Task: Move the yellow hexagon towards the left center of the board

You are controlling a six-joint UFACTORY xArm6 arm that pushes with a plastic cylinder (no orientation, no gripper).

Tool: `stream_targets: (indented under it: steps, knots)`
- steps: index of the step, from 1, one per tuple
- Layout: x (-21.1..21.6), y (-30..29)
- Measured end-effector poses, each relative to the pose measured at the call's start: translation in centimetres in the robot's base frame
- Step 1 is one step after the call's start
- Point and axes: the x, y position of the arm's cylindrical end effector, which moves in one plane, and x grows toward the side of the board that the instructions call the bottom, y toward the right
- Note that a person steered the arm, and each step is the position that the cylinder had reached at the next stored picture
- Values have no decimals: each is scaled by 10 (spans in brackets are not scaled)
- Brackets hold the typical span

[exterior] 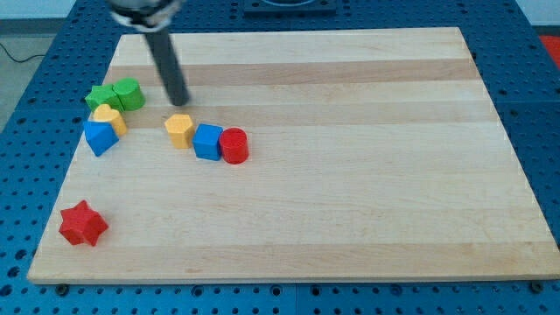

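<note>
The yellow hexagon (179,129) lies on the wooden board (367,175) in the left half, a little above mid-height. A blue cube (207,141) touches its right side, and a red cylinder (234,145) touches the cube's right. My tip (182,101) is at the end of the dark rod that slants down from the view's top left. It stands just behind the yellow hexagon, with a small gap between them.
Near the left edge is a cluster of two green blocks (103,96) (129,93), a second yellow block (109,117) and a blue block (100,137). A red star (83,224) lies at the bottom left. The board rests on a blue perforated table (26,131).
</note>
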Motion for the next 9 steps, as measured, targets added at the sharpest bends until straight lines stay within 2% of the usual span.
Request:
stream_targets:
  steps: [1, 2, 3, 4, 6, 8, 9]
  knots:
    - [42, 84]
    - [96, 113]
    - [123, 94]
    - [124, 58]
    - [78, -6]
    - [69, -11]
    - [41, -15]
